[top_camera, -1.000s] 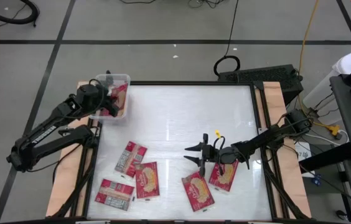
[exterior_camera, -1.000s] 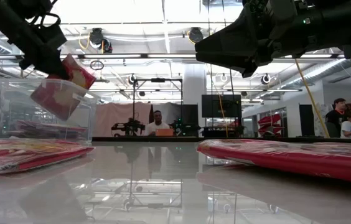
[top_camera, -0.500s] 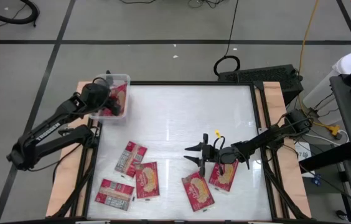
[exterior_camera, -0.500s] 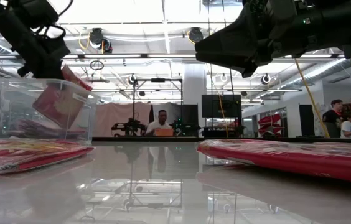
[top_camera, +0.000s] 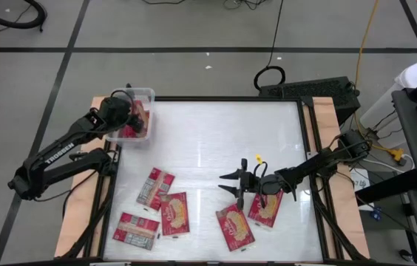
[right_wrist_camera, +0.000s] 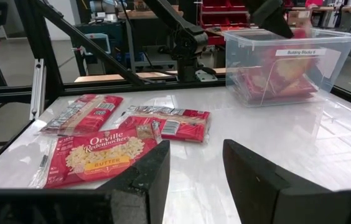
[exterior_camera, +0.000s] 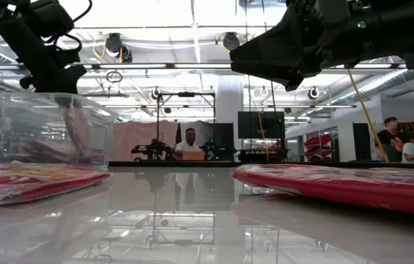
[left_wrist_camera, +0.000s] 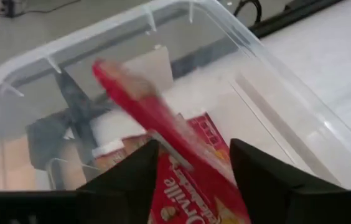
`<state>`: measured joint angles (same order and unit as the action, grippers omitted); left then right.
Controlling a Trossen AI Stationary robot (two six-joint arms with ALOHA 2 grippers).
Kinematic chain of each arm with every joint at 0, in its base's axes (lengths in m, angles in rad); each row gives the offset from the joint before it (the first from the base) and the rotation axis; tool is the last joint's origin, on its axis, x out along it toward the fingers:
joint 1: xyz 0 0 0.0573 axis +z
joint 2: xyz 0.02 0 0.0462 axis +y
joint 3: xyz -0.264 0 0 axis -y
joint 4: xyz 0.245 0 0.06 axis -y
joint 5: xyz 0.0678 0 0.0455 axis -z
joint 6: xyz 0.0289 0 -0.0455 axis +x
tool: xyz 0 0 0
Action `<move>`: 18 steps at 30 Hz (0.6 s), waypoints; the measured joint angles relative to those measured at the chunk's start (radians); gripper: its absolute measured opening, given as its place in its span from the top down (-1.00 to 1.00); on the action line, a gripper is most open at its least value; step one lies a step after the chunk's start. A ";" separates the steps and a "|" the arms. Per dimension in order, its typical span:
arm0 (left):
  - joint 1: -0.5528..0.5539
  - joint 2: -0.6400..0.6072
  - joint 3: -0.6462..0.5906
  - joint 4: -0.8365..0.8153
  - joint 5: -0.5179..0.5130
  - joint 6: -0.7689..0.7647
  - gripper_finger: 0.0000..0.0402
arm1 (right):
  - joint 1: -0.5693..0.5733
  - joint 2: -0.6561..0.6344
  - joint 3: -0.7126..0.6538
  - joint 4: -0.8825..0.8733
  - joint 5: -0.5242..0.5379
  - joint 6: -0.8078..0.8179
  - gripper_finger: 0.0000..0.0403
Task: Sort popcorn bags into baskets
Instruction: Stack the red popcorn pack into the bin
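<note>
The clear plastic basket (top_camera: 146,94) stands at the table's far left corner with red popcorn bags lying in it. My left gripper (left_wrist_camera: 194,149) hangs open just above its rim. One red popcorn bag (left_wrist_camera: 139,99) shows blurred on edge between and beyond the fingers, down inside the basket (exterior_camera: 16,125). Several more popcorn bags lie flat on the table: three at near left (top_camera: 154,187) and two at near right (top_camera: 234,227). My right gripper (top_camera: 232,183) stays open above the table, beside the near-right bags (top_camera: 266,208).
In the right wrist view the near-left bags (right_wrist_camera: 101,155) lie ahead, with the basket (right_wrist_camera: 287,62) and the left arm beyond them. The middle and far right of the white tabletop (top_camera: 223,133) hold nothing. People stand in the room behind the table (exterior_camera: 186,143).
My left gripper has carried a tilted popcorn bag a little toward the table's far edge, over the basket's rim. It has then opened and let go. The bag has dropped from rim height down into the basket.
</note>
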<state>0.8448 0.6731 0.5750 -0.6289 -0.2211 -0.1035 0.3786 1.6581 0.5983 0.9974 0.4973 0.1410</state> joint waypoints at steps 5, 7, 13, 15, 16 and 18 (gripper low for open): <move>0.000 0.000 0.031 0.000 -0.029 -0.013 -0.22 | 0.000 0.000 0.000 0.000 0.000 0.000 0.29; 0.000 0.000 0.052 -0.004 -0.036 -0.014 -0.24 | 0.000 0.000 0.000 0.000 0.000 0.000 0.29; -0.043 -0.001 0.093 -0.003 -0.007 -0.011 -0.18 | 0.000 0.000 0.000 0.008 0.000 0.010 0.29; -0.073 -0.004 0.094 0.002 0.035 -0.025 -0.13 | -0.005 0.000 0.000 0.007 0.002 0.049 0.29; -0.090 -0.006 0.094 0.006 0.060 -0.033 -0.10 | -0.009 0.000 0.000 0.004 0.004 0.077 0.29; -0.134 -0.008 0.095 0.022 0.116 -0.053 -0.05 | -0.019 0.000 0.001 0.001 0.005 0.121 0.29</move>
<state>0.7112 0.6656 0.6696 -0.6065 -0.1052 -0.1561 0.3593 1.6585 0.5993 0.9987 0.5021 0.2619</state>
